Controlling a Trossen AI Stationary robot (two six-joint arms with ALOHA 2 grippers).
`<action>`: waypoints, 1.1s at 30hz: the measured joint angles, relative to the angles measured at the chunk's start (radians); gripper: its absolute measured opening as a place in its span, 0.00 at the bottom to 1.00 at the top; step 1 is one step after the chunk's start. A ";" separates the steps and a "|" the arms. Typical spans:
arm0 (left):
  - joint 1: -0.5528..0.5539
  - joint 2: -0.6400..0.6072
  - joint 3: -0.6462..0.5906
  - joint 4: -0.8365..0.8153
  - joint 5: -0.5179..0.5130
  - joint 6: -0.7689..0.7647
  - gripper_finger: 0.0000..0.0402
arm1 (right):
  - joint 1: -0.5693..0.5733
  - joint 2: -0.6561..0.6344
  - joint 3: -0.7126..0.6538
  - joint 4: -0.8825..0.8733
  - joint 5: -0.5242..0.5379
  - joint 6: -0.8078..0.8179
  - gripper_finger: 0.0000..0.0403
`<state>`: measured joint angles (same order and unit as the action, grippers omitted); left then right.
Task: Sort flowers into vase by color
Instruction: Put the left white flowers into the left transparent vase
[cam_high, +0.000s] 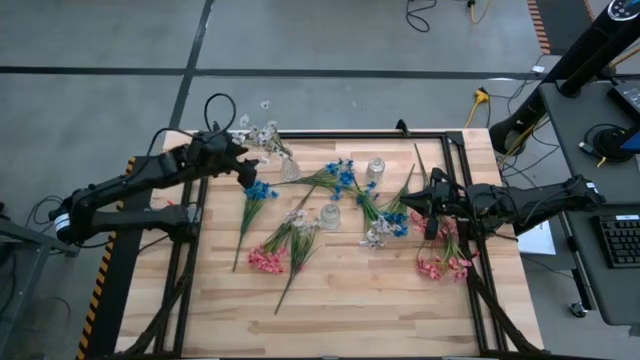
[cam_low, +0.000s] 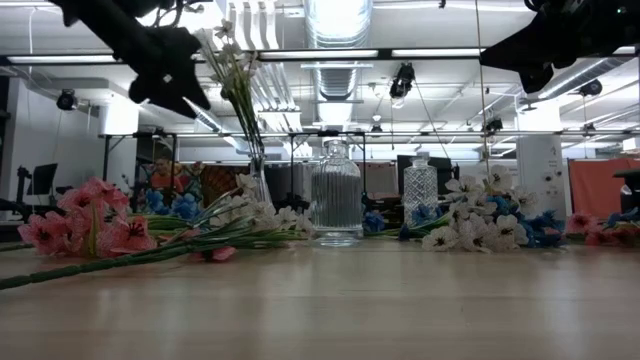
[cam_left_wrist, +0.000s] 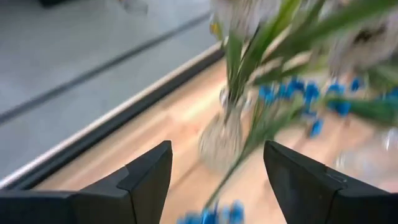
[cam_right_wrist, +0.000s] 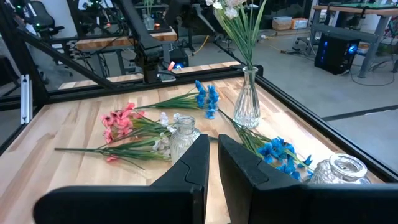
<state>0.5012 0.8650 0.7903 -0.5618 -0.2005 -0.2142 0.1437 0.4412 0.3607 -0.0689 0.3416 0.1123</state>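
Left claw released, empty, just beside the vase holding white flowers. Right claw clenched, empty, above the surface.

Ahead of the left gripper, the slim vase and its white flowers are blurred, blossoms cut off by the picture's edge

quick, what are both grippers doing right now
left gripper: open, holding nothing, by the vase of white flowers.
right gripper: closed, empty.
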 joint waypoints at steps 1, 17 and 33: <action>-0.003 0.000 0.013 -0.039 0.000 -0.004 0.59 | 0.000 0.000 0.000 0.000 0.000 0.000 0.07; -0.218 -0.157 -0.357 0.557 -0.202 0.166 0.58 | 0.000 0.000 0.000 0.000 0.000 -0.006 0.07; -0.221 0.026 -0.628 1.323 -0.232 0.251 0.63 | 0.000 0.000 0.000 0.000 0.002 -0.012 0.07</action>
<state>0.2798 0.8908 0.1623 0.7613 -0.4327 0.0364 0.1436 0.4411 0.3607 -0.0685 0.3431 0.1005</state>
